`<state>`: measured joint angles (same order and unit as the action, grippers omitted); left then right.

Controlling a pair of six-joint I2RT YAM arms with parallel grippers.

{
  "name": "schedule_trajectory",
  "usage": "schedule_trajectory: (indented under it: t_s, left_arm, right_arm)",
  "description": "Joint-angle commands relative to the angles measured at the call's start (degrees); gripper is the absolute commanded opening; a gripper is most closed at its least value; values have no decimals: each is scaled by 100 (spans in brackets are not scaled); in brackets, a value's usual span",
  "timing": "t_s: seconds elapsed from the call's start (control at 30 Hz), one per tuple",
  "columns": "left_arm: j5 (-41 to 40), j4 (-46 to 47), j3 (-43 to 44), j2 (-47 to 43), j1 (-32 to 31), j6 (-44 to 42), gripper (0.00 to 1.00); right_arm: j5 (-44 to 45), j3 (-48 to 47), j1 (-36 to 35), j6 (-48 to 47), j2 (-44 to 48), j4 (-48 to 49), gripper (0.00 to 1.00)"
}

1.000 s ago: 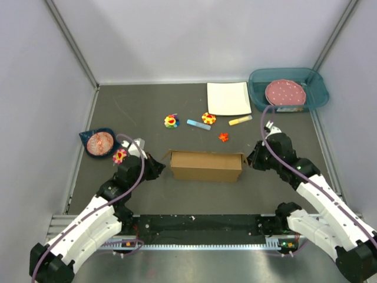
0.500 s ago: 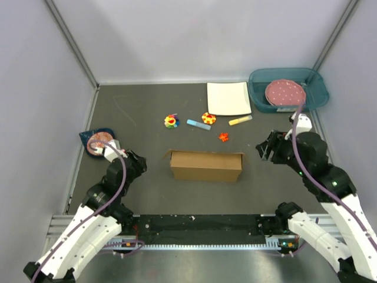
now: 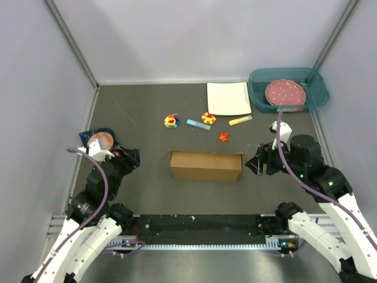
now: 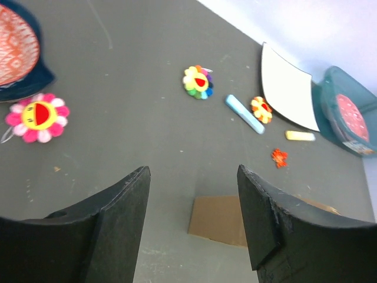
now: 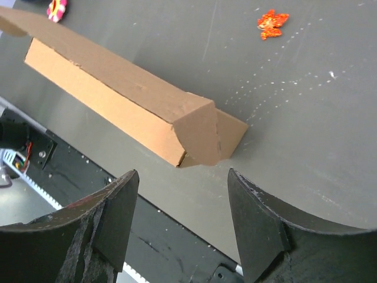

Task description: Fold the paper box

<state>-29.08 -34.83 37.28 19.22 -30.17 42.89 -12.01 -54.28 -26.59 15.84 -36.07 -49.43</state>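
1. The paper box lies on the table, in the middle and towards the near edge. Its long axis runs left to right, so one short end faces each arm.
2. The left gripper has its jaws well apart with nothing between them. In the left wrist view bare table and the box's left end show between the left gripper's fingers, and the paper box lies ahead and a little to the right.
3. The right gripper is likewise spread wide and holds nothing. In the right wrist view the right gripper frames the box's right end, and the paper box stretches away up and to the left.
4. The right gripper sits just beside the right short end. The left gripper stands clearly apart from the left short end, so the right arm is the nearer of the two.
5. The box looks largely formed, with the lid down. The rounded end flap at the right end seems not quite flush, and a small tab sticks out at the left end.
6. Any coming move probably works inward along the long axis at these ends, and the right arm needs the shorter reach.
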Motion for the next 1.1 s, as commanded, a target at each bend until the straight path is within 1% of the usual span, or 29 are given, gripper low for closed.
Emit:
schedule_trajectory:
  t_s: [0.0, 0.03, 0.13, 0.27, 0.43, 0.57, 0.83, 0.93, 1.07]
  left_arm:
    - [894, 643, 245, -59, -15, -606, 67]
    - [1139, 653, 315, -42, -15, -746, 67]
    - [1326, 487, 525, 81, -15, -957, 68]
    - [1265, 258, 658, 134, -15, -1090, 68]
    - [1299, 266, 579, 47, -15, -1152, 68]
    - [1458, 319, 544, 160, -15, -1187, 68]
    - [1739, 512, 395, 222, -15, -1371, 67]
    - [1774, 600, 324, 196, -15, -1415, 67]
    - [1932, 670, 271, 222, -15, -1468, 67]
  right_arm:
    - [-180, -82, -197, -239, -250, 118, 62]
    - [-144, -91, -276, -256, -312, 126, 61]
    - [216, -144, -469, -274, -514, 109, 59]
    - [682, -249, -593, -239, -752, 56, 54]
    - [1121, -276, -593, -107, -936, -5, 48]
    - [1183, -320, -593, -46, -1129, -5, 40]
    - [1052, -294, -584, -10, -1244, 153, 33]
    - [981, -267, -602, 34, -1262, 197, 27]
    - [955, -241, -602, 60, -1288, 232, 23]
